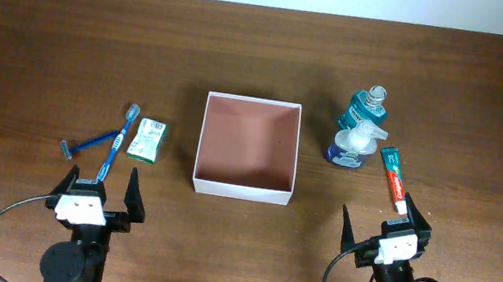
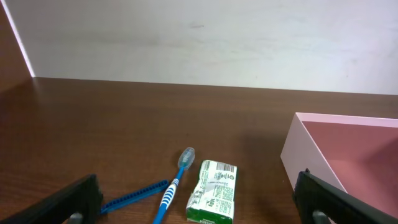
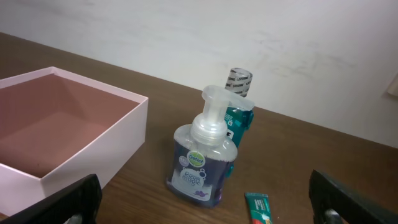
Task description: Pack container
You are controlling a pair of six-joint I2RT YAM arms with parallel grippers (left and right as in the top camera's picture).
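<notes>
Dark wooden tabletop (image 1: 44, 47) holds the container (image 1: 241, 192) at its centre, empty. Toothbrush (image 1: 117, 145), razor (image 1: 89, 143) and soap packet (image 1: 147, 139) lie left of it; pump bottle (image 1: 353, 142), mouthwash bottle (image 1: 368, 109) and toothpaste (image 1: 394, 176) lie right. Left end effector (image 1: 103, 176) and right end effector (image 1: 384, 221) are released, holding nothing. Packing looks unstarted.

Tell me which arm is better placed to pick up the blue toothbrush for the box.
Left. The toothbrush lies just ahead of the open left gripper, on the left of the container; the right gripper sits beyond the container, by the toothpaste.
</notes>
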